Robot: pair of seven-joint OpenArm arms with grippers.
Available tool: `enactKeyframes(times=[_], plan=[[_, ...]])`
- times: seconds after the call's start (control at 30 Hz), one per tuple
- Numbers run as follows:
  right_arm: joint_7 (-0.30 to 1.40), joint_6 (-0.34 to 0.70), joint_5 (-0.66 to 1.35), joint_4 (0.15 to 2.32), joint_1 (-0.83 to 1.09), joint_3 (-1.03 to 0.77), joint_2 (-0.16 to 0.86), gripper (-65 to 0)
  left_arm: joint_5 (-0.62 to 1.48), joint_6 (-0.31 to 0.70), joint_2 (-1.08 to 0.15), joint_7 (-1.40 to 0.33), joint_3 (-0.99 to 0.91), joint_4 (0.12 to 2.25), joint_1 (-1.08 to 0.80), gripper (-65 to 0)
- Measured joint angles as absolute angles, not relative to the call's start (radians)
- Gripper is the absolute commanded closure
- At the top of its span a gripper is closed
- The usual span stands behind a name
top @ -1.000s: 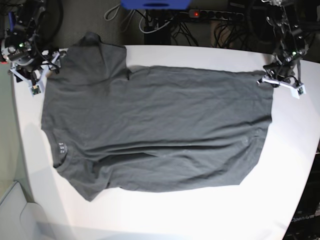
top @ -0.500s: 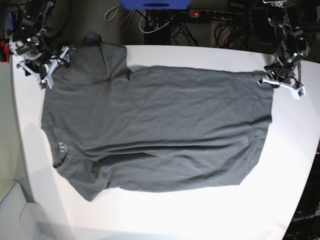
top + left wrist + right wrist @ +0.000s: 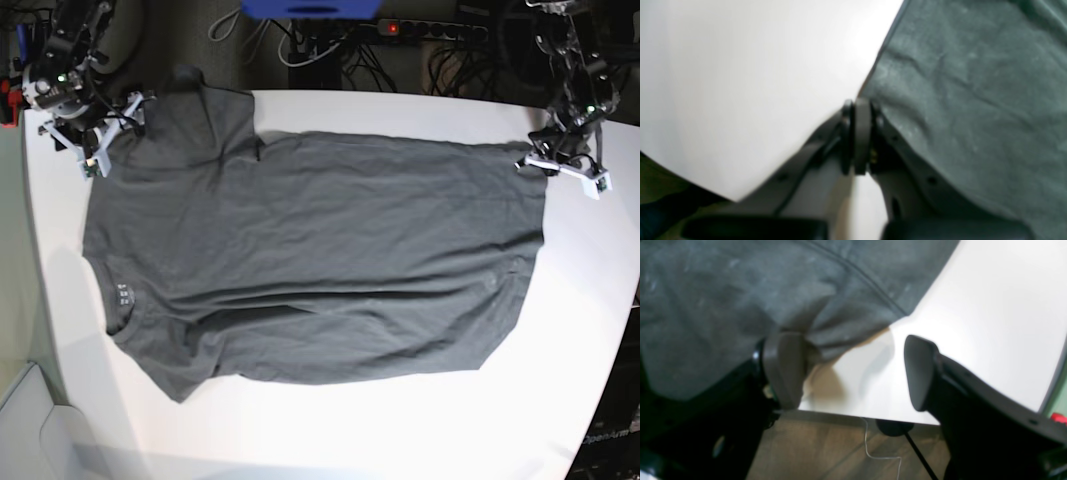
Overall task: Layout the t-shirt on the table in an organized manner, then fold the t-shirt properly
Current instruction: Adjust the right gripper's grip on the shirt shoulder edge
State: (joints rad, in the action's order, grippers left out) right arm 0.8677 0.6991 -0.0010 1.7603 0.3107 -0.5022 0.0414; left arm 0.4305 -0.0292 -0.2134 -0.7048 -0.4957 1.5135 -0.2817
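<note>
The dark grey t-shirt (image 3: 320, 260) lies spread flat on the white table (image 3: 400, 430), neck at the left and hem at the right. My left gripper (image 3: 548, 162) is at the hem's far right corner. In the left wrist view its jaws (image 3: 857, 133) are pressed together where the shirt's edge (image 3: 973, 83) meets them, pinching it. My right gripper (image 3: 108, 133) stands open at the far sleeve. In the right wrist view one finger (image 3: 783, 370) touches the sleeve's edge (image 3: 740, 290) and the other hangs over bare table (image 3: 990, 323).
The far sleeve's tip (image 3: 185, 80) hangs past the table's back edge. Behind the table lie a power strip (image 3: 420, 28), cables and a blue object (image 3: 310, 8). Wooden floor (image 3: 826, 446) shows just beyond the table edge by my right gripper.
My right gripper has moved from the table's left edge up and right to the far sleeve, still open. The left gripper and the shirt have stayed put.
</note>
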Motion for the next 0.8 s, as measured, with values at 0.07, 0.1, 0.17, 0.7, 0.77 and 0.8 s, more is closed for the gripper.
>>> enactKeyframes(times=[0.07,0.1,0.17,0.7,0.77,0.8], plan=[[0.862,0.699,0.0,1.754,0.308,-0.48,0.043,-45.9,0.43,-0.029,-0.213,-0.705,-0.496,1.514,-0.282,-0.3],[0.851,0.699,0.002,1.744,0.303,-0.469,0.046,-45.9,0.43,-0.029,-0.213,-0.704,-0.496,1.514,-0.282,-0.3],[0.84,0.699,0.015,1.726,0.291,-0.462,0.047,-45.8,0.431,-0.029,-0.213,-0.704,-0.496,1.514,-0.283,-0.3],[0.787,0.699,0.041,1.604,0.2,-0.466,0.093,-4.9,0.438,-0.025,-0.21,-0.698,-0.497,1.521,-0.296,-0.2],[0.829,0.699,0.02,1.651,0.212,-0.466,0.085,-4.9,0.437,-0.026,-0.21,-0.704,-0.499,1.531,-0.296,-0.2],[0.854,0.699,0.005,1.676,0.224,-0.465,0.082,-4.8,0.437,-0.026,-0.208,-0.727,-0.508,1.542,-0.298,-0.2]])
